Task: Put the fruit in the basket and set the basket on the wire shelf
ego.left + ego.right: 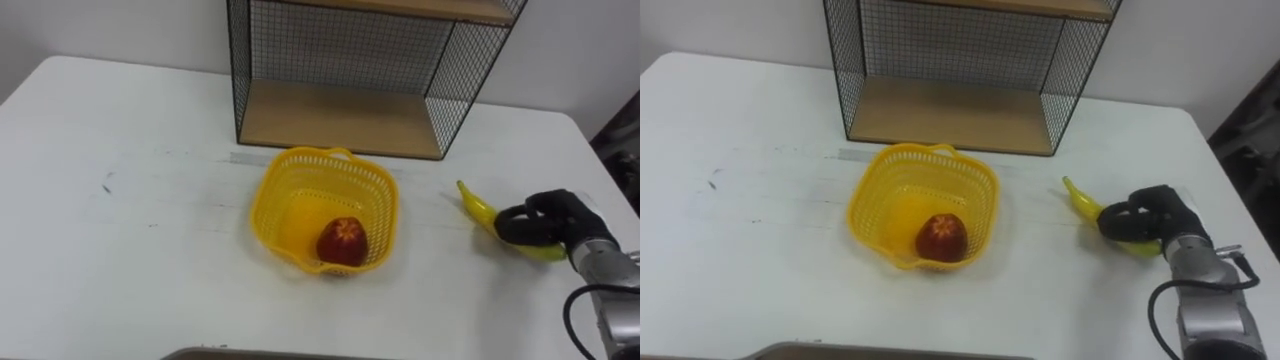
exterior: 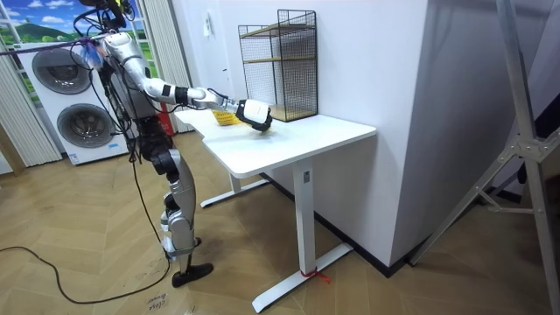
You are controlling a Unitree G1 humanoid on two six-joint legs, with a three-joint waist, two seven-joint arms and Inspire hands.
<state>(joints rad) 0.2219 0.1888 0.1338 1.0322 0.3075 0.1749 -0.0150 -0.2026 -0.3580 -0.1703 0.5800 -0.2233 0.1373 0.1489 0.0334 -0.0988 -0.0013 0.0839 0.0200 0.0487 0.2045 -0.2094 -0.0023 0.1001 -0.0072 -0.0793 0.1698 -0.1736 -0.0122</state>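
**Gripping banana (image 1: 478,205) near desk's (image 1: 120,250) right edge**

Holding it in the right hand (image 1: 550,220), close to the right edge and well apart from the basket (image 1: 263,203). Wrapped round the fruit's lower half with dark fingers curled and thumb closed over, leaving the pointed end sticking out toward mid-desk. Can't tell whether resting on the desktop or just off it.

Seeing the basket upright at mid-desk, just in front of the shelf (image 1: 340,118) and not touching it. Carrying one apple (image 1: 342,241) inside, tucked against the near wall. Nothing more to add on the shelf than this: parked at the back edge, against the wall, with a wooden board at the bottom.

Standing upright at the desk's end on the room view's left, with the right arm stretched out over the top.
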